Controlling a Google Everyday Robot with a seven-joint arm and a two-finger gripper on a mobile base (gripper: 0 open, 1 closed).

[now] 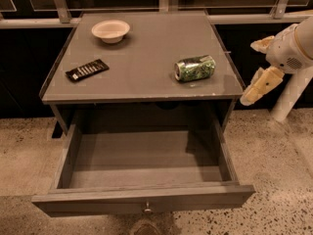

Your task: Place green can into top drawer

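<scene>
The green can (194, 68) lies on its side on the right part of the grey table top (146, 53). The top drawer (142, 199) is pulled wide open below it and its inside is bare; its small round knob (146, 209) shows on the front panel. My gripper (254, 65) hangs off the table's right edge, to the right of the can and apart from it. Its pale fingers (260, 84) are spread and hold nothing.
A pale round bowl (111, 31) sits at the back left of the table top. A flat black remote-like bar (87, 70) lies at the left. A railing with glass panels (58, 4) runs behind the table. Speckled floor (279, 165) surrounds the drawer.
</scene>
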